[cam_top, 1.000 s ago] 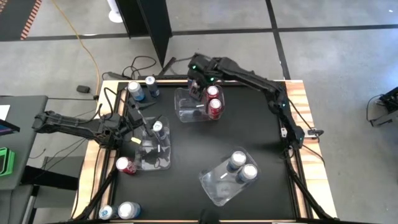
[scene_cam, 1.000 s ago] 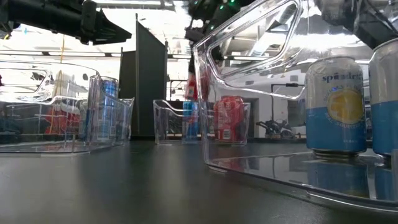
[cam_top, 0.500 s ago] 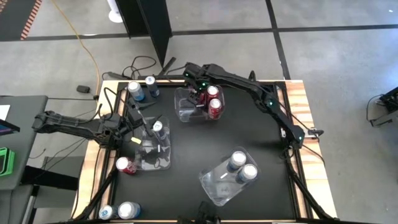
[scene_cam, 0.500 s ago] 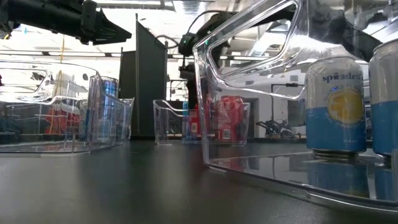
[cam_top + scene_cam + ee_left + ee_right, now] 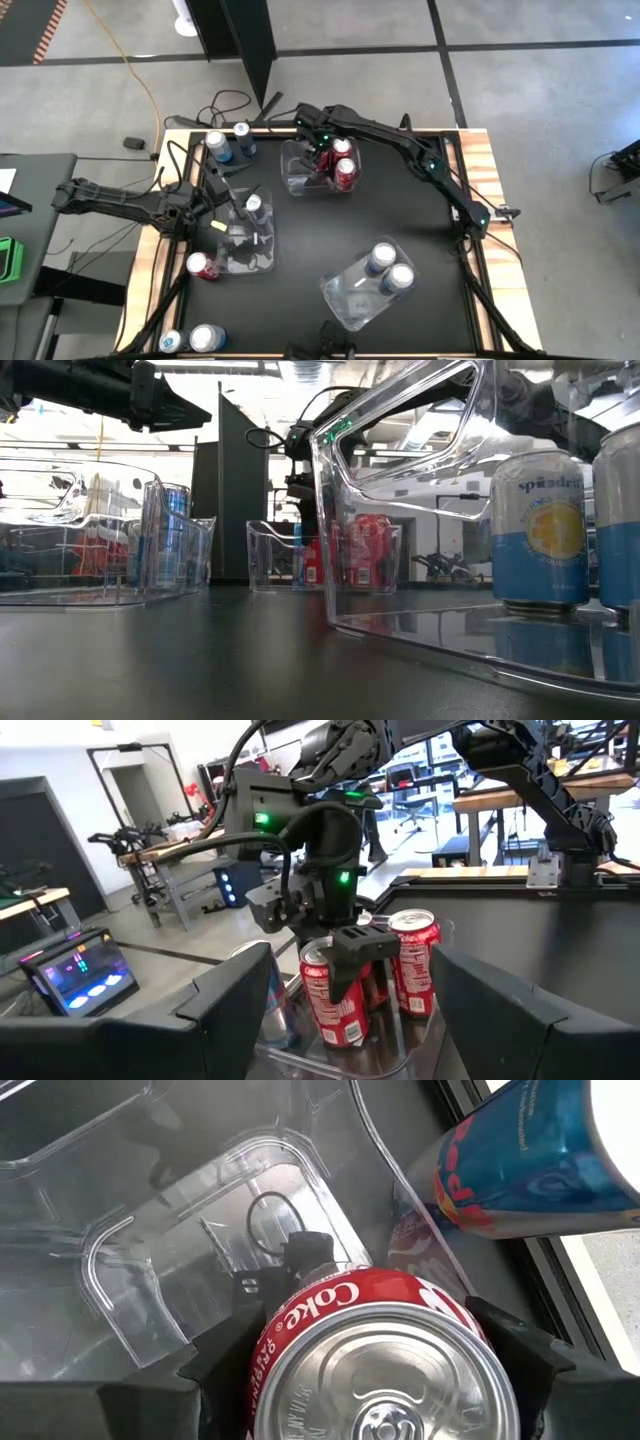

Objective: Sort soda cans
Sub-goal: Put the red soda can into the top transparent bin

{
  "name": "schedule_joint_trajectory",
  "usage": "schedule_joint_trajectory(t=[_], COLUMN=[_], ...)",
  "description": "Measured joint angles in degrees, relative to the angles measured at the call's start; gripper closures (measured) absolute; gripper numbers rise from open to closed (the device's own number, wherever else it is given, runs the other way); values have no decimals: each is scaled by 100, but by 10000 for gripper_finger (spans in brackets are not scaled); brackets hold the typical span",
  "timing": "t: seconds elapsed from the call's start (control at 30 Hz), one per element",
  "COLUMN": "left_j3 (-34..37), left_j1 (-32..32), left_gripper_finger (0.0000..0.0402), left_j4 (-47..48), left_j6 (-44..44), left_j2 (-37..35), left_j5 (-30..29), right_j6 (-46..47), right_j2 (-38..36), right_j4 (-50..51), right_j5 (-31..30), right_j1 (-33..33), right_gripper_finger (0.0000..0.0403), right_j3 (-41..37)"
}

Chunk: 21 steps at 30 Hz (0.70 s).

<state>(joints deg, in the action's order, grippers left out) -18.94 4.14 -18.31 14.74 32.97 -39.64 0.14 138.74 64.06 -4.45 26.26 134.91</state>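
I see left gripper (image 5: 215, 200) parked beside left bin (image 5: 247, 240), fingers spread, gripping nothing — one dark blue can (image 5: 255, 205) in that bin. Right gripper (image 5: 322, 158) down inside far bin (image 5: 300, 180), fingers clamped on red Coke can (image 5: 385, 1365); two more red cans (image 5: 345, 170) alongside. Near bin (image 5: 350, 290) holds two light blue cans (image 5: 390, 268). Loose cans (image 5: 228, 143) at far-left corner.
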Motion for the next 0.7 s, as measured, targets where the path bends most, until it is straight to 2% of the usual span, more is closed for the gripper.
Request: schedule_joint_trajectory(t=[0.13,0.2,0.37,0.7], left_j3=[0,0,0,0], left_j1=[0,0,0,0], left_gripper_finger=[132,132,132,132], left_j4=[1,0,0,7], left_j6=[0,0,3,4], left_j2=[-1,-1,-2,0], left_j5=[0,0,0,0], right_j6=[-21,-20,-22,-81], right_j2=[0,-2,-66,-489], right_j4=[-2,1,46,14], right_j5=[-22,-20,-35,-48], right_j1=[11,15,20,16], right_gripper_finger=[33,17,36,29], right_j3=[-4,-4,-8,-4])
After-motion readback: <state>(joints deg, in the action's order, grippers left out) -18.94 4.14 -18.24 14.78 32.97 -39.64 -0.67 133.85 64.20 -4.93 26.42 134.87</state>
